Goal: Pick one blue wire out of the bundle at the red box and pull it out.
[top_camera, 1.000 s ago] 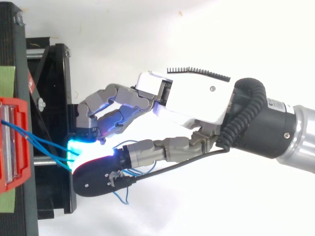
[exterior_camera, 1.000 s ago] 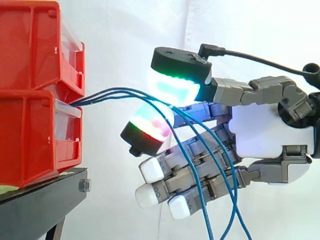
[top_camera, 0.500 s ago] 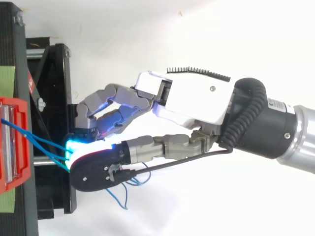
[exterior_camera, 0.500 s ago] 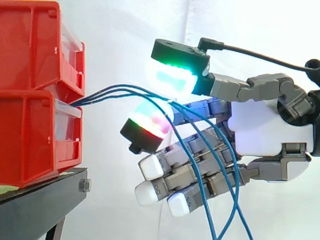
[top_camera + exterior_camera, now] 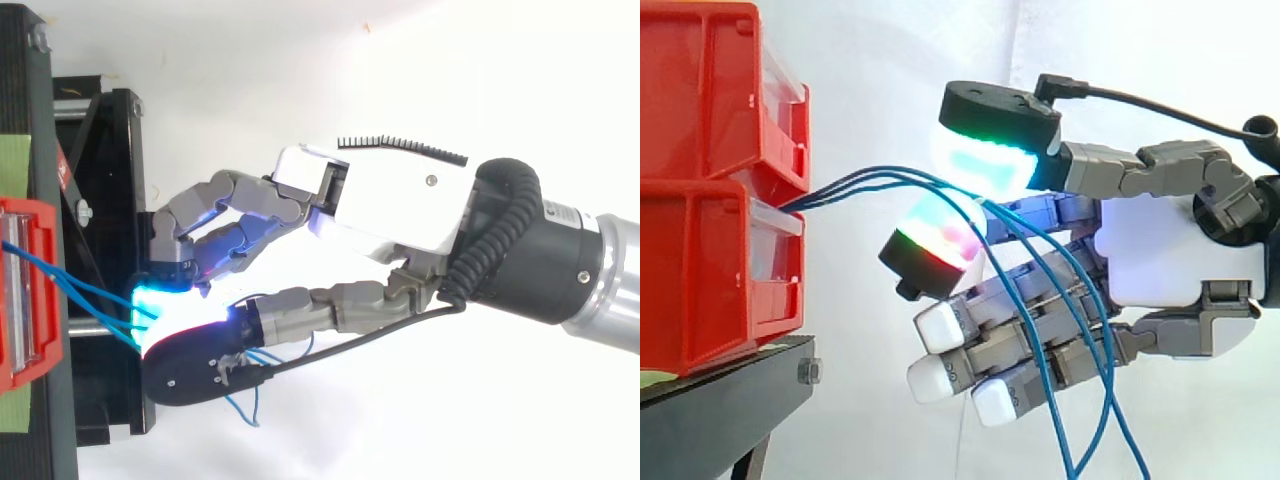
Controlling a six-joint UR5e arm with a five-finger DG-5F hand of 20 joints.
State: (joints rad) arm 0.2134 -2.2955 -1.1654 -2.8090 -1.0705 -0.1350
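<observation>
Three thin blue wires (image 5: 860, 185) run as a bundle out of the gap between the two stacked red boxes (image 5: 700, 280) and arc right to my hand (image 5: 1160, 260). A thumb pad (image 5: 985, 160) glowing green and cyan sits above them, a finger pad (image 5: 940, 240) glowing red and green below. The two pads meet at the wires, pinching at least one blue wire. Past the pinch the wires drape down across the other curled fingers (image 5: 950, 375). From above, the hand (image 5: 390, 205) reaches left toward the red box (image 5: 25, 290), with the wires (image 5: 90, 295) running into the glow.
The red boxes stand on a black stand (image 5: 720, 400) at the left. The stand's frame (image 5: 110, 200) lies under the fingertips. A white curtain is behind. The loose wire ends hang below the hand (image 5: 1080, 430).
The thumb pad stood slightly off the wires half a second ago and has come down onto them again. The hand has stayed where it was.
</observation>
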